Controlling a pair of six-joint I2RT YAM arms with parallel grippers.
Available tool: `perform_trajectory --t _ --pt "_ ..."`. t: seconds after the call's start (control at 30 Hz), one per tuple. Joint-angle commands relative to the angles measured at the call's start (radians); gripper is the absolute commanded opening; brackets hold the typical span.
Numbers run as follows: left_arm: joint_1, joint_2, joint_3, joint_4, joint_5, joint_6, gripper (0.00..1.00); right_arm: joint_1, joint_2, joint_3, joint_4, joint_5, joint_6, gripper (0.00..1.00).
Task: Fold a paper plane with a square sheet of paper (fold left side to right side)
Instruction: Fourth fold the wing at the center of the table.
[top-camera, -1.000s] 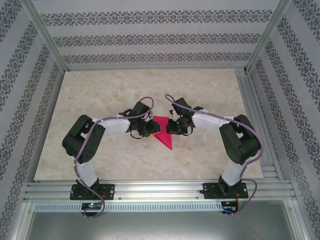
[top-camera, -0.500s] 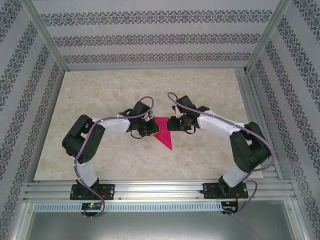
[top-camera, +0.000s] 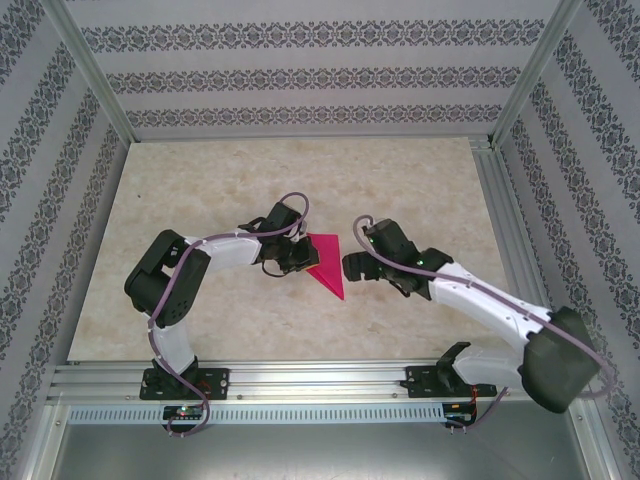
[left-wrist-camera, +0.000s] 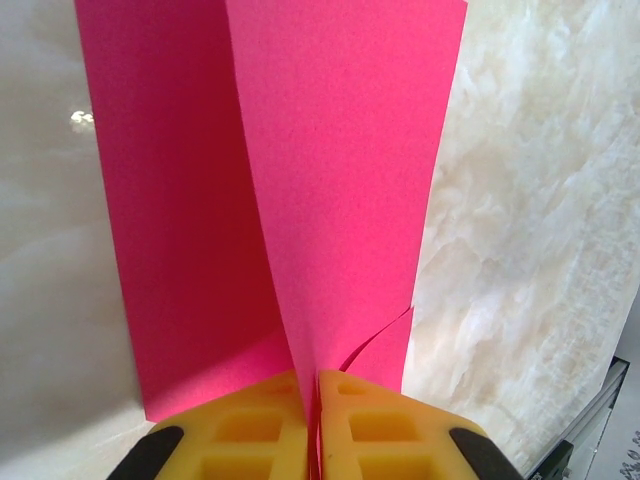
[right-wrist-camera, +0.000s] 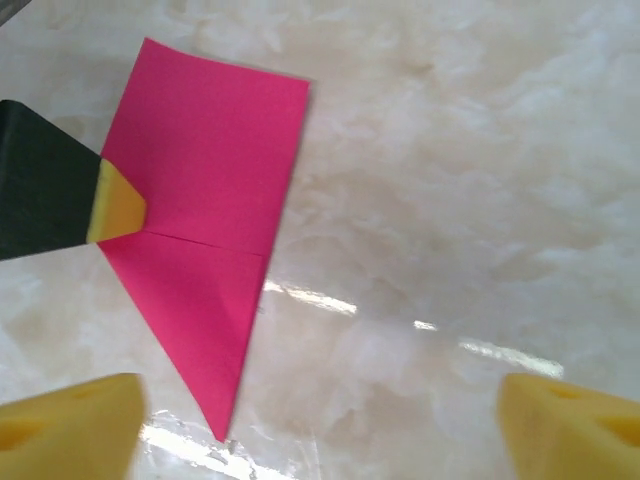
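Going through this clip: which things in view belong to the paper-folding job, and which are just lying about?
Job:
- sheet of paper, folded to a pointed wedge
- left gripper, pinching the paper
- right gripper, open, apart from it

Not the job:
- table
- patterned walls
- metal frame

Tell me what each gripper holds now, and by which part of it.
The left gripper is shut on the sheet of paper, pinching a lifted flap at its left edge. The right gripper is open and holds nothing.

no readable text, no labels, no brand marks, no numbers or signs
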Motion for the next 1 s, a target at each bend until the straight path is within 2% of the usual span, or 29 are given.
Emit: perform_trajectory --t 0.0,0.17,0.3,0.53,0.73,0.97 --pt "-0.014 -0.012 0.029 -0.019 -0.013 0.005 0.12 0.002 -0.084 -0.060 0.069 0.055 -0.019 0.98" --pt "-0.016 -0.012 0.032 -0.025 -0.017 0.005 0.12 -0.001 -0.145 -0.113 0.115 0.019 -0.024 0.98" --pt "-0.017 -0.015 0.030 -0.024 -0.023 0.003 0.12 0.035 -0.116 -0.096 0.109 0.022 -0.030 0.98" --pt "-0.017 -0.014 0.035 -0.028 -0.023 0.001 0.12 0.175 0.077 -0.013 0.087 0.162 0.025 0.81" --pt "-0.017 -0.015 0.036 -0.035 -0.024 0.000 0.12 0.284 0.269 0.067 0.087 0.254 0.020 0.75" --pt "-0.018 -0.018 0.044 -0.044 -0.026 0.000 0.12 0.339 0.431 0.151 0.085 0.291 -0.027 0.70"
